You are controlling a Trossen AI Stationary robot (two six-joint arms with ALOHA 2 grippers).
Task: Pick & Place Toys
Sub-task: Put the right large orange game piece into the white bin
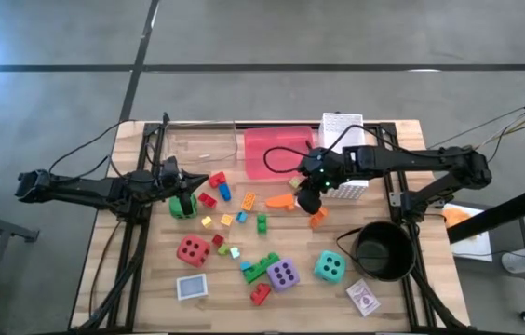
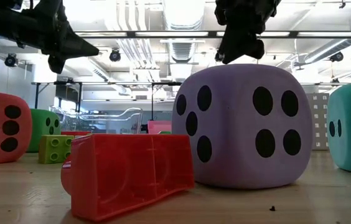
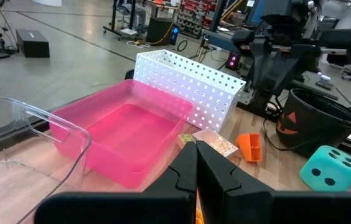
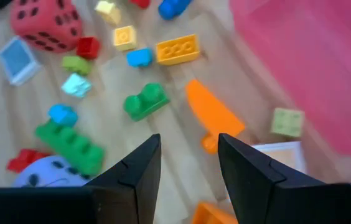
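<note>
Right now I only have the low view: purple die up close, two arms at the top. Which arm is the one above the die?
Observer: The right arm. Its pincer hangs farther back over the loose bricks, not over the purple die.
Operator: Holding anything?
Observer: No. Its wrist view shows open fingers with nothing between them. An orange piece lies on the table just ahead.
Operator: And the left one?
Observer: The left pincer is shut and empty, right by the green die.
</note>
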